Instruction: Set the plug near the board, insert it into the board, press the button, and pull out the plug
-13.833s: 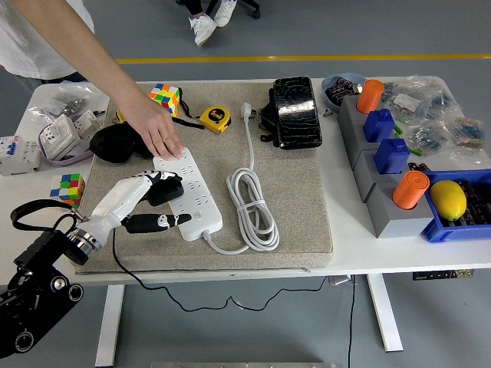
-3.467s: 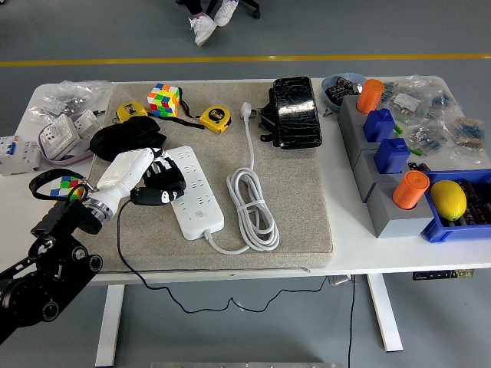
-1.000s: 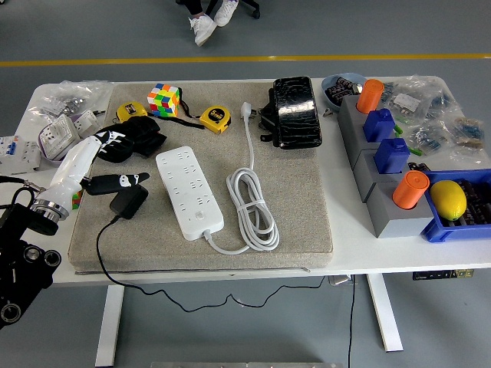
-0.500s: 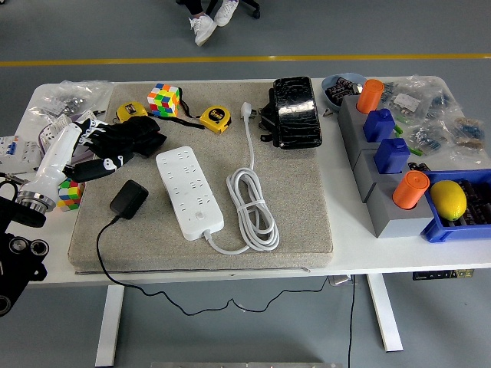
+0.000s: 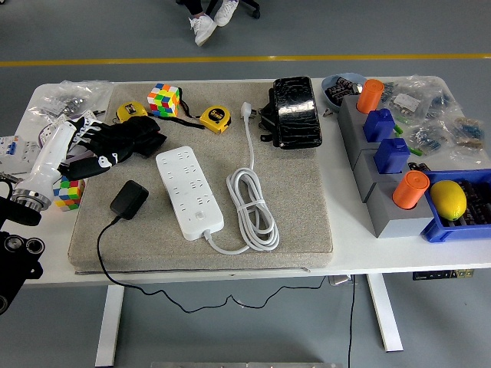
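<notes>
The black plug adapter [image 5: 128,198] lies on the grey mat [image 5: 307,199], just left of the white power strip [image 5: 189,192], apart from it. Its black cable runs off the mat's front edge. My left hand [image 5: 90,152] is at the mat's left edge, above and left of the plug, fingers relaxed and holding nothing. The strip's white cable [image 5: 252,207] lies coiled to its right. The right arm is out of view.
A black cloth [image 5: 132,136], two puzzle cubes [image 5: 165,98], two yellow tape measures [image 5: 215,119] and a black case [image 5: 295,112] lie at the back. Grey blocks with orange and blue pieces [image 5: 387,153] and a blue bin with a lemon [image 5: 449,199] stand on the right.
My left hand has let go of the plug and drawn back to the left and away. The plug now lies on the mat beside the strip.
</notes>
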You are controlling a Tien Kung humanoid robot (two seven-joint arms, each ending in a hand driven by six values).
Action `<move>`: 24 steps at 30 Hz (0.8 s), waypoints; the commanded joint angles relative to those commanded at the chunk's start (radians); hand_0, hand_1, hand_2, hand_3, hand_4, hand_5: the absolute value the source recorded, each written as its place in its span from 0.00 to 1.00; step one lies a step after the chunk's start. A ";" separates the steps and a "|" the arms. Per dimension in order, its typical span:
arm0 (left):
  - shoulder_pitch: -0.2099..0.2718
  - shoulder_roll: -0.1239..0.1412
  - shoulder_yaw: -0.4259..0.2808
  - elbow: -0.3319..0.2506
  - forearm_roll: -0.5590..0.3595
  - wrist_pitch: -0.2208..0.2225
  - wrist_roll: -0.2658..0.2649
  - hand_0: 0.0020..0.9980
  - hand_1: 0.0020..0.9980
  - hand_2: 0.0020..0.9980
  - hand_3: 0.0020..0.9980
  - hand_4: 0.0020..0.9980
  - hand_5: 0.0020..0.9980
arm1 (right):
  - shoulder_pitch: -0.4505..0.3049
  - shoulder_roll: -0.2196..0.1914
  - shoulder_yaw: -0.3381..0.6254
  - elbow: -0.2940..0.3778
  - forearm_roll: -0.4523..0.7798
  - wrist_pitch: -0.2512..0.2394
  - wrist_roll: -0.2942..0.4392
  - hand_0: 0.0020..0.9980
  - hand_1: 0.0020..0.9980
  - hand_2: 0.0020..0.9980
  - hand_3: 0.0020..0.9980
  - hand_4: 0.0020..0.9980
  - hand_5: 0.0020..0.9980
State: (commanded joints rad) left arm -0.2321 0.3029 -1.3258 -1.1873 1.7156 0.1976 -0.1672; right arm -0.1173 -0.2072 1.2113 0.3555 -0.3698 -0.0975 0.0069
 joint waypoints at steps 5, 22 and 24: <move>-0.004 0.001 -0.002 -0.002 0.003 -0.004 0.004 0.43 0.56 0.56 0.60 0.89 0.31 | 0.006 -0.001 -0.001 0.000 0.000 0.000 0.000 0.56 0.65 0.63 0.53 0.91 0.45; -0.006 0.005 0.004 -0.007 0.006 -0.014 0.012 0.43 0.55 0.56 0.60 0.89 0.31 | 0.013 -0.013 -0.029 -0.008 0.015 0.000 -0.002 0.56 0.65 0.63 0.53 0.91 0.45; -0.005 0.006 0.002 -0.008 0.006 -0.015 0.013 0.43 0.55 0.56 0.60 0.89 0.31 | 0.013 -0.015 -0.033 -0.008 0.016 0.001 -0.003 0.56 0.65 0.63 0.53 0.91 0.45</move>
State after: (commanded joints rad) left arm -0.2370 0.3089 -1.3235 -1.1952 1.7220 0.1827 -0.1539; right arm -0.1038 -0.2217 1.1781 0.3475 -0.3542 -0.0970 0.0041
